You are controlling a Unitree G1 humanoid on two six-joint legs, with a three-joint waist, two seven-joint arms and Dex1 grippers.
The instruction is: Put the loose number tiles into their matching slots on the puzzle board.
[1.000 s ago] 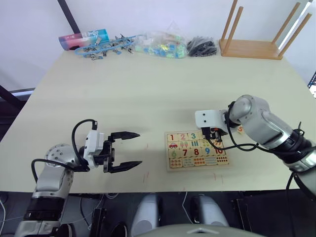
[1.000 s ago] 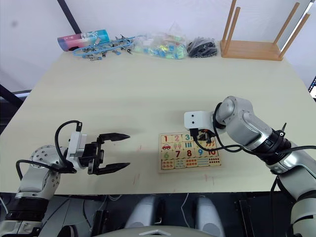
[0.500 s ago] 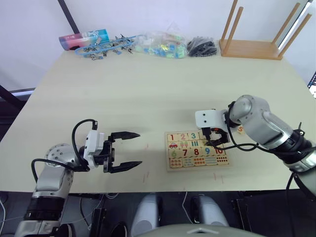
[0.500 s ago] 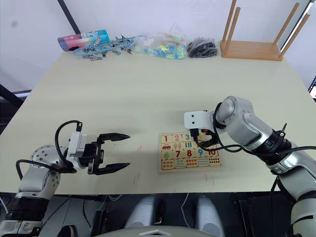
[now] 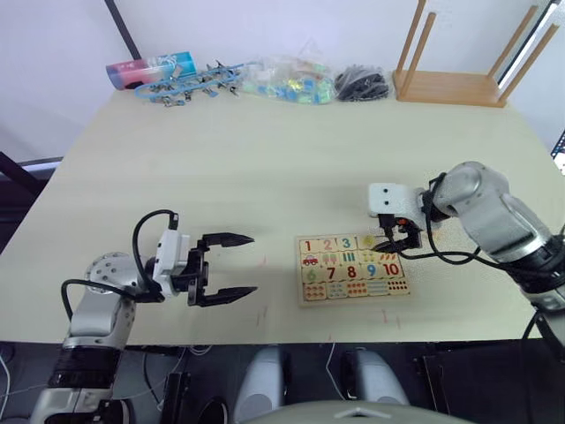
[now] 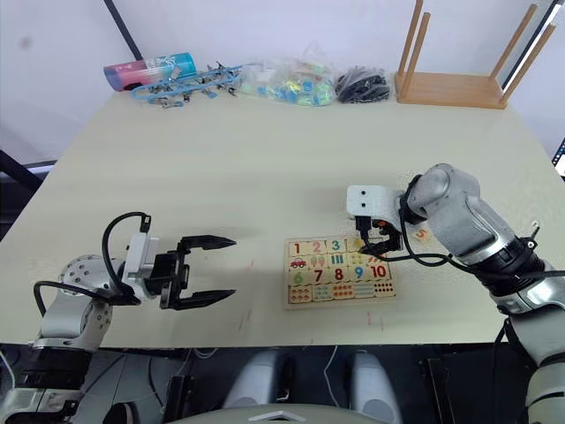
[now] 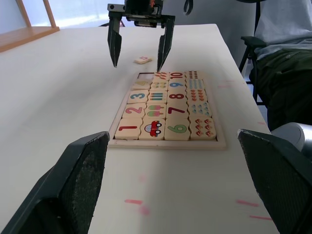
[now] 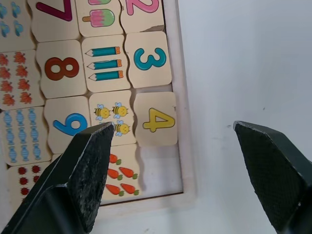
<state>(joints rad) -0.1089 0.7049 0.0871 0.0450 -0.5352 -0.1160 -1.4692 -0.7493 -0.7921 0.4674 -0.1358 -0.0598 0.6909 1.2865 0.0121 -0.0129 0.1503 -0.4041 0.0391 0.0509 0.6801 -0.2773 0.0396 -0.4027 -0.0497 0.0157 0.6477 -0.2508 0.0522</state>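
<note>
1. The right end effector (image 7: 139, 51) hangs over the far right corner of the puzzle board (image 5: 353, 269), fingers spread wide with nothing between them.
2. Right under it, in its wrist view, the yellow 4 tile (image 8: 156, 119) sits in the top row next to the 3 tile (image 8: 148, 59), but a bit crooked, its outer edge riding on the frame.
3. The slot (image 8: 158, 170) past the 4 is bare wood, so the end of the top row isn't filled yet.
4. The 1 tile (image 7: 129, 129) and 2 tile (image 7: 136, 109) sit in the same row, on the side of the board away from that end effector.
5. One loose tile (image 7: 142, 60) lies flat on the tabletop (image 5: 265, 159) just beyond the right end effector's fingertips, off the board. Looks like an orange digit; can't read it for sure.
6. The left end effector (image 5: 237, 264) hovers off to the board's left, well apart from it, fingers wide and holding nothing, pointing toward the board.
7. Far across the tabletop from both: a wooden stand (image 5: 459, 66), a pile of blue clips (image 5: 190, 84) and some plastic bags (image 5: 291, 81).
</note>
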